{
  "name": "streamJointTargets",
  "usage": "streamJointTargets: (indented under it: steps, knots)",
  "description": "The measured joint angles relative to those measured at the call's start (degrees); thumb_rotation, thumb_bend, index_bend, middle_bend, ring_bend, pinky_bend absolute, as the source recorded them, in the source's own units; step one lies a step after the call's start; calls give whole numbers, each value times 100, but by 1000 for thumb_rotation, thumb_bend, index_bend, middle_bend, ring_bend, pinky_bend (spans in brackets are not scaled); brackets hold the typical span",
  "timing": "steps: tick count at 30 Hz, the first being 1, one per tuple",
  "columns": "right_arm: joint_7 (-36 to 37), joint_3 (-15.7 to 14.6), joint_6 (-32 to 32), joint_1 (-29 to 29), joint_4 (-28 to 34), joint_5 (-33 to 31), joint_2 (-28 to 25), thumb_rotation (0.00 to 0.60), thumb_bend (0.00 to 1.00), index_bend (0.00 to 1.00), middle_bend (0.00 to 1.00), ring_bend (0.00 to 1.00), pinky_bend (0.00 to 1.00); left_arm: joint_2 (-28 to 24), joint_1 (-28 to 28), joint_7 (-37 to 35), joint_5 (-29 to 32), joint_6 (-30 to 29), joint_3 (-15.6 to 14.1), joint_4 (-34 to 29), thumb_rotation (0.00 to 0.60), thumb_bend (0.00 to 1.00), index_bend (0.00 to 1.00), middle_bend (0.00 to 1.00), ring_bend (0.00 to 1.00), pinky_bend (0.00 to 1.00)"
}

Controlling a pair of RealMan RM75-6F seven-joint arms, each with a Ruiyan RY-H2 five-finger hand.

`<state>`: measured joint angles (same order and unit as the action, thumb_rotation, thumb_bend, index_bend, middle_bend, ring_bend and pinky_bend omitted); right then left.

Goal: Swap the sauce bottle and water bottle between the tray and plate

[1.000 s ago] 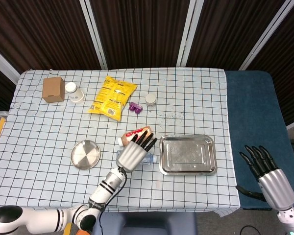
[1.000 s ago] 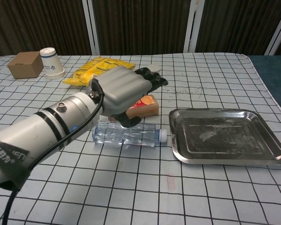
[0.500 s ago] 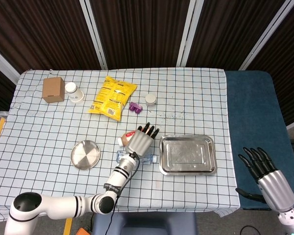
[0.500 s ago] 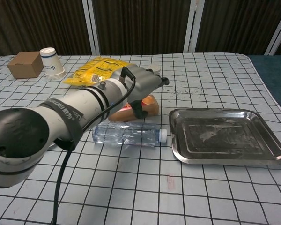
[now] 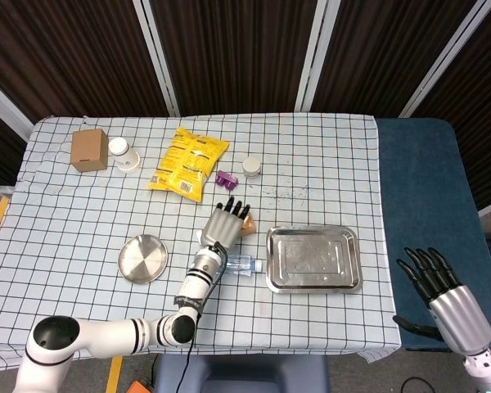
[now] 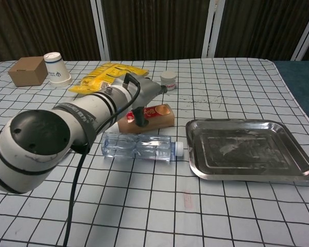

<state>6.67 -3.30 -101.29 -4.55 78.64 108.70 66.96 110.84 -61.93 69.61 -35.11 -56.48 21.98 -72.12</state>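
head view: left hand [image 5: 223, 223] lies over the sauce bottle [image 6: 153, 117], grip unclear; water bottle [image 6: 139, 146] lies beside the tray [image 5: 313, 259]; right hand [image 5: 442, 288] spread, empty.

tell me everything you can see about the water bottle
The water bottle is clear, ribbed plastic with a white cap and no label that I can see. It lies on its side on the checked tablecloth, cap pointing toward the metal tray and just short of its rim. The sauce bottle lies just behind it. The left hand is over the sauce bottle, not gripping the water bottle.
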Motion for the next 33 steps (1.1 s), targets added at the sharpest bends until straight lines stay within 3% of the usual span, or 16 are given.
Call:
streamJointTargets:
  steps: [6,24,28,33]
  knots:
    - [-25,4,23,0,3,-18,9,600,0,0,0,0,0,-48,-86,-65,381,-42,-154,100,600,371,0,61,49,277]
    - [-44,-10,20,7,-8,-1,26,600,0,0,0,0,0,84,-194,-585,679,250,-455,921,600,370,0,85,61,282]
    - [-53,-5,31,4,-11,-13,31,600,0,0,0,0,0,106,-202,-734,590,307,-507,1021,600,372,36,187,170,324]
    - [-51,-7,17,7,-14,-2,37,600,0,0,0,0,0,150,-192,-1004,287,337,-608,1177,600,394,192,384,375,460]
